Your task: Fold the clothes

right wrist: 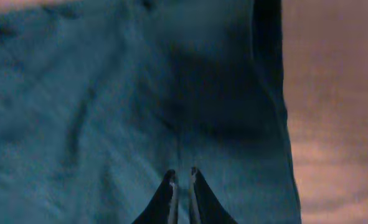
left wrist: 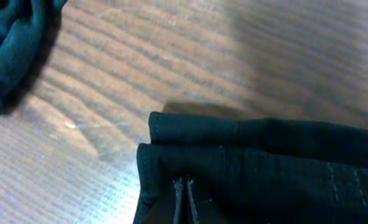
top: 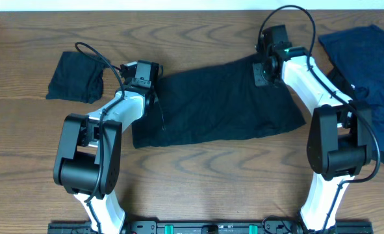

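Black cloth sits pinched in the left tool (left wrist: 184, 196), whose fingers are drawn almost fully together on the doubled, stitched hem at the garment's left end. The right tool (right wrist: 181, 186) is likewise closed to a thin slit, with a crease of the same fabric running up from between its tips. It stands at the garment's far right corner.

Between the two tools, the large black garment (top: 224, 104) lies spread in a wide band across the middle of the worktop (top: 198, 175), its right end nearer the far edge than its left. A small folded dark garment (top: 75, 77) rests apart, toward the far left corner. A navy garment (top: 367, 52) lies crumpled at the far right corner, running down along the right edge.
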{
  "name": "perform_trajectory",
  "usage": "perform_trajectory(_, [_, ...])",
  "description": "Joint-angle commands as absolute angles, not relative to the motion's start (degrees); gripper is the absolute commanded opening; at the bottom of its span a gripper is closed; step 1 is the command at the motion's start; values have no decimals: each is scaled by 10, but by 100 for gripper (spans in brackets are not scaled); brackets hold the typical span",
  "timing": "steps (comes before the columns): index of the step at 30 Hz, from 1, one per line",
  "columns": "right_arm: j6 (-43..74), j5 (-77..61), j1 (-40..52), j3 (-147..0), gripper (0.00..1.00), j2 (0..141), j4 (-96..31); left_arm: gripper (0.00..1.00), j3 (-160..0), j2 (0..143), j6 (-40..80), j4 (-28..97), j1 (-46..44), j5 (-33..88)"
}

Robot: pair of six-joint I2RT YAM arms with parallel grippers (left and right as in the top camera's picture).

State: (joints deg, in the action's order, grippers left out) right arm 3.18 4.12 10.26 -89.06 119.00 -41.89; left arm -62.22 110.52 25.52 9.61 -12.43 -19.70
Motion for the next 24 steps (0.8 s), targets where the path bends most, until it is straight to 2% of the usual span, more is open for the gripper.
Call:
perform_trajectory(1, [29, 65, 86, -882, 4, 1195, -431, 6, -622, 1108, 250, 79, -122, -204])
perform_trajectory(12, [58, 84, 49, -761, 2, 1203, -414, 6, -622, 1108, 250, 71, -122, -204])
perform_trajectory(24, [184, 94, 9, -756, 1, 1203, -550, 6, -622, 1108, 225, 67, -122, -204])
